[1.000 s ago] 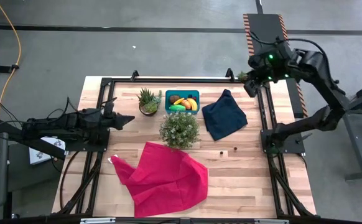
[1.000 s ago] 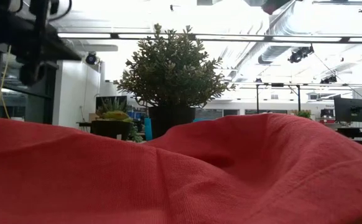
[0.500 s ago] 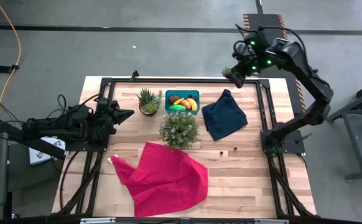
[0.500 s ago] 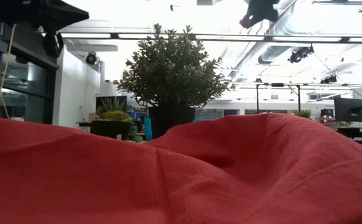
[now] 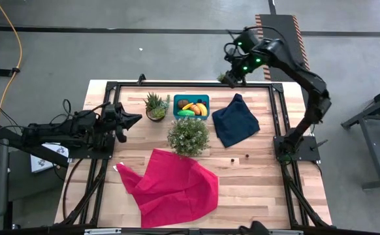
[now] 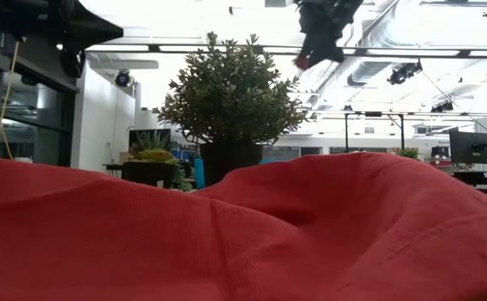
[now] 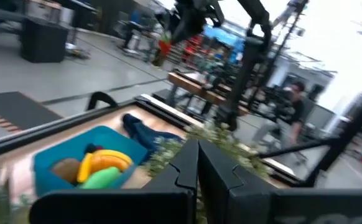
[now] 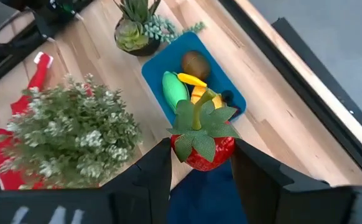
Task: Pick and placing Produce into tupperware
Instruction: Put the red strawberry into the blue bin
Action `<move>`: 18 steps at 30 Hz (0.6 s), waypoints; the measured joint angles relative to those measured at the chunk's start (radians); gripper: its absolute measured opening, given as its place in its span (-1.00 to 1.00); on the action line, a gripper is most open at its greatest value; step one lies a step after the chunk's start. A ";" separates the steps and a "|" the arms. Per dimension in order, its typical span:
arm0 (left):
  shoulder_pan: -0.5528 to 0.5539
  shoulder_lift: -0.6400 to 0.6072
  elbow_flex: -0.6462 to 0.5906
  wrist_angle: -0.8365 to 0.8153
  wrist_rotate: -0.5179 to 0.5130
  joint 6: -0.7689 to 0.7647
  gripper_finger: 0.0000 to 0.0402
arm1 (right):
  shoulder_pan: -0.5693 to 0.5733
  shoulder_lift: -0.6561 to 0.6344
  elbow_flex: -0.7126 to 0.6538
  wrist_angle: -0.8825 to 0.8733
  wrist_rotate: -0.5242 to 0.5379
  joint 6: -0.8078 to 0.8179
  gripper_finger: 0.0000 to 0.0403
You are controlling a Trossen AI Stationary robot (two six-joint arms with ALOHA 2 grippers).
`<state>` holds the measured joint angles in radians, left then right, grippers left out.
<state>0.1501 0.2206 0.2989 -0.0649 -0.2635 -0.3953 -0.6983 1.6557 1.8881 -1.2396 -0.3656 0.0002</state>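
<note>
The teal tupperware point(image 5: 191, 106) stands on the table near its far edge, holding a banana point(image 8: 193, 79), a brown oval point(image 8: 195, 62), a green piece point(image 8: 175, 91) and orange pieces point(image 8: 207, 98). My right gripper point(image 5: 228, 76) hangs high over the far edge, right of the tub, shut on a red strawberry point(image 8: 206, 154) with a green leafy cap. In the low view the right gripper point(image 6: 317, 38) shows above the bushy plant. Two tiny dark bits point(image 5: 232, 158) lie on the wood near the navy cloth. My left gripper point(image 5: 135, 119) is shut and level at the table's left. My right gripper pinches the strawberry's two red sides point(image 8: 228, 149) between its two fingers point(image 8: 255, 177). The fingers slant down from the table's far right. The strawberry is lifted clear, high above the table, its leafy cap point(image 8: 199, 124) turned toward the wrist.
A bushy potted plant point(image 5: 189, 136) stands just in front of the tub, a small succulent point(image 5: 155, 106) to its left. A navy cloth point(image 5: 236, 121) lies right of the tub. A red cloth point(image 5: 170, 186) covers the near middle. A black frame point(image 5: 177, 84) rims the table.
My right gripper has swung along the table's far edge toward the left and come down, carrying the strawberry toward the tupperware. My left gripper has rolled about its own line and stayed shut.
</note>
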 joint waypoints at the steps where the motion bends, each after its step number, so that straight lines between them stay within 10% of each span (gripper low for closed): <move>1: 0.000 0.000 0.000 0.000 -0.022 -0.001 -1.00 | 0.005 0.017 0.000 0.010 0.000 0.000 -0.32; 18: 0.000 -0.001 0.000 -0.013 -0.037 -0.068 -1.00 | 0.052 0.164 0.000 0.184 -0.047 0.000 -0.32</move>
<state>0.1501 0.2199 0.2989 -0.0784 -0.3009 -0.4635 -0.6463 1.8198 1.8881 -1.0559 -0.4122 -0.0002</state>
